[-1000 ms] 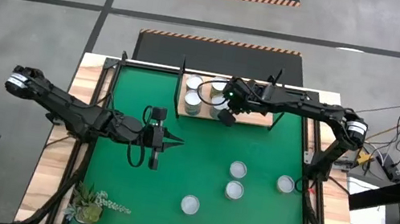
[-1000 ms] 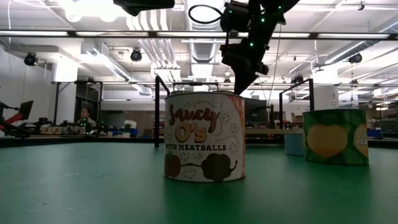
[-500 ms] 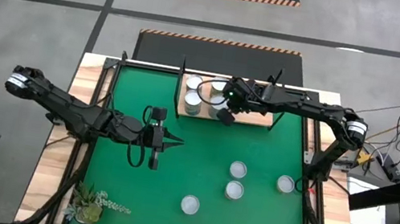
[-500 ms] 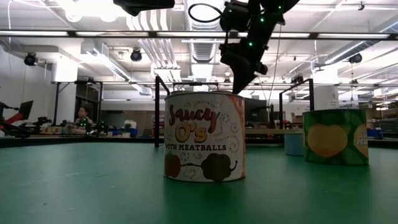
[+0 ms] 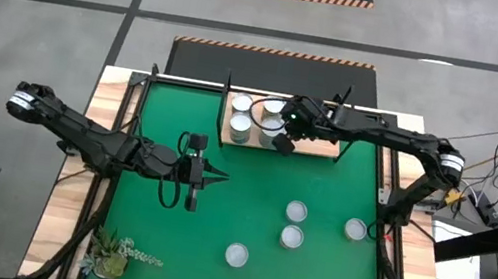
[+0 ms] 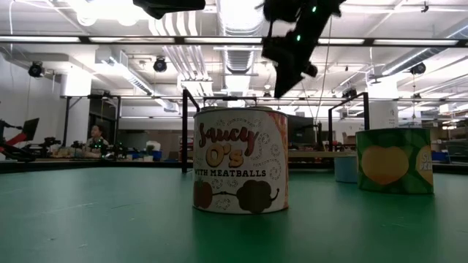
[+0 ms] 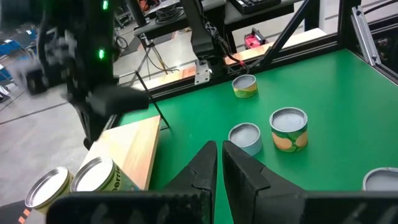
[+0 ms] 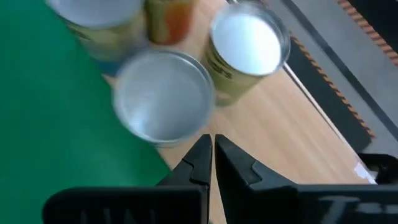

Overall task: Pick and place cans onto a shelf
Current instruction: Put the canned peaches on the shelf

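Several cans stand upright on the shelf, a light wood board at the table's far edge. Their silver tops show in the right wrist view. My right gripper hangs shut above the shelf's near edge, slanting down next to these cans and holding nothing; it is high up in the low view. Several more cans stand on the green mat at the near right, one labelled can closest to the low camera. My left gripper waits shut over the mat's left half, pointing right.
A green plant sprig lies at the near left corner. Thin black posts rise at the shelf's corners. The green mat has bare room in its middle and along its left half.
My right gripper has risen above the shelf, staying shut with nothing in it. The cans on the shelf and on the mat stand as before.
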You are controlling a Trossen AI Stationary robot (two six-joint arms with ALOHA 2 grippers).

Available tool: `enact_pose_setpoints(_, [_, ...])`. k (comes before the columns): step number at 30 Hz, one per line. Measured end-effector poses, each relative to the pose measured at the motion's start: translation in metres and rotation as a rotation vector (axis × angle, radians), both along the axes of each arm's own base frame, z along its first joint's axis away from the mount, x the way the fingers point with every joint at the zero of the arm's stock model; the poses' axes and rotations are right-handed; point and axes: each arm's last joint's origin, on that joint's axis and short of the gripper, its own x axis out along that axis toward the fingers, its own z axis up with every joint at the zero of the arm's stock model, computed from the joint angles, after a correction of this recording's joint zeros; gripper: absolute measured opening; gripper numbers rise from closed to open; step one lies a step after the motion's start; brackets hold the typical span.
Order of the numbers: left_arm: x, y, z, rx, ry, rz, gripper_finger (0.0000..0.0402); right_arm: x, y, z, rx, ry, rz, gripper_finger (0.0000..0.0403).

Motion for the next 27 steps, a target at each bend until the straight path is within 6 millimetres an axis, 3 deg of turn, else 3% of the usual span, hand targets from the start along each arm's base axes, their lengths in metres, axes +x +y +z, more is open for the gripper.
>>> enact_pose_setpoints(8, [0.000,0.000,0.000,0.000,0.000,0.000,0.0008,-0.015,0.059,0.037,0.015,-0.153,0.106,0.0009])
enact_pose_setpoints(13, [0.000,0.000,0.000,0.000,-0.001,0.000,0.0008,-0.021,0.110,0.039,0.121,-0.200,0.213,0.0009])
enact_pose_setpoints(19, [0.000,0.000,0.000,-0.020,-0.005,0.006,0.0008,-0.036,0.174,0.009,0.315,-0.061,0.461,0.0009])
enact_pose_setpoints(23, [0.000,0.000,0.000,-0.042,-0.008,0.012,0.0008,-0.056,0.209,-0.022,0.325,0.072,0.540,0.0009])
enact_pose_setpoints(27, [0.000,0.000,0.000,-0.059,-0.007,0.017,0.0008,-0.073,0.232,-0.048,0.279,0.107,0.528,0.0012])
